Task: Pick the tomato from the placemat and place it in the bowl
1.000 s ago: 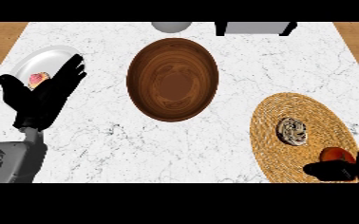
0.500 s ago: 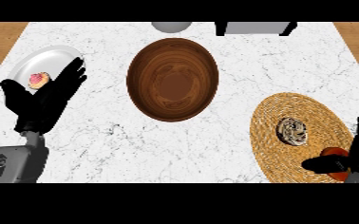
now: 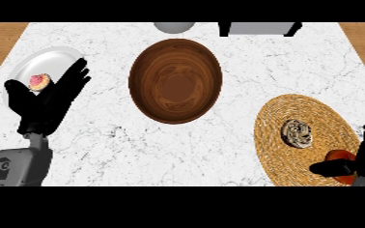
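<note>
Tomato (image 3: 342, 155) red-orange, half hidden in right hand (image 3: 333, 168).

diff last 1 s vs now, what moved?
Right hand shifted up from below toward the right edge; its fingers now wrap the red tomato, which hasn't left the woven straw placemat. Left hand, brown wooden bowl, white plate: unchanged.

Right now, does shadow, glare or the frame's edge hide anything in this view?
Head view: the light is even on the counter, with no glare and no hard shadows; the bowl looks taller than wide; the open left hand covers part of the plate; the right hand, curled on the tomato, is cut by the lower right edge.
</note>
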Controlling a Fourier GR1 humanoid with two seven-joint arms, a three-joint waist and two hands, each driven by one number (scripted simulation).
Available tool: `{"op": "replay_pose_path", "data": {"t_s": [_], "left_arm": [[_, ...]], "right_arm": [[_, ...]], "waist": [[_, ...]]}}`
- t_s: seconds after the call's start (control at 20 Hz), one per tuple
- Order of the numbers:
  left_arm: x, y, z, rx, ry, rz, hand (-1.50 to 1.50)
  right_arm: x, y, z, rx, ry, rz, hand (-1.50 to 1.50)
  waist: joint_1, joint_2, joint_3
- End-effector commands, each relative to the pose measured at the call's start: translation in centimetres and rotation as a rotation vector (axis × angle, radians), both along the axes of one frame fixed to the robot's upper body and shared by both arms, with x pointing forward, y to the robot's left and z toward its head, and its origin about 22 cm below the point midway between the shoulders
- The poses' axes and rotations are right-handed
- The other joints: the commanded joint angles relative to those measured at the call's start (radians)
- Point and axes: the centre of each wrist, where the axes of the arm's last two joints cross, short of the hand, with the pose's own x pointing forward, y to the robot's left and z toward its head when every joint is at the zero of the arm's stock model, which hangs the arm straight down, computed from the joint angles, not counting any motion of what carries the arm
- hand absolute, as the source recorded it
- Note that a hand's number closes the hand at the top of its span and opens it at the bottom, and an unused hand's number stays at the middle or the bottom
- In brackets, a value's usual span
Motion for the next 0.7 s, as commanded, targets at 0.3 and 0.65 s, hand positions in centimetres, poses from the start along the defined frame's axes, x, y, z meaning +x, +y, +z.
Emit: {"op": "replay_pose_path", "data": {"t_s": [0.3,0.65], "left_arm": [[0.5,0.4,-0.2,-0.015,0.001,-0.004,0.00],[-0.2,-0.2,-0.5,-0.004,-0.019,0.000,0.00]], "right_arm": [[0.0,-3.1,-1.7,-0.072,-0.046,0.054,1.50],[-0.5,-1.8,-1.4,-0.100,-0.076,0.082,1.50]], "waist": [[0.000,0.000,0.000],[-0.001,0.000,0.000]]}}
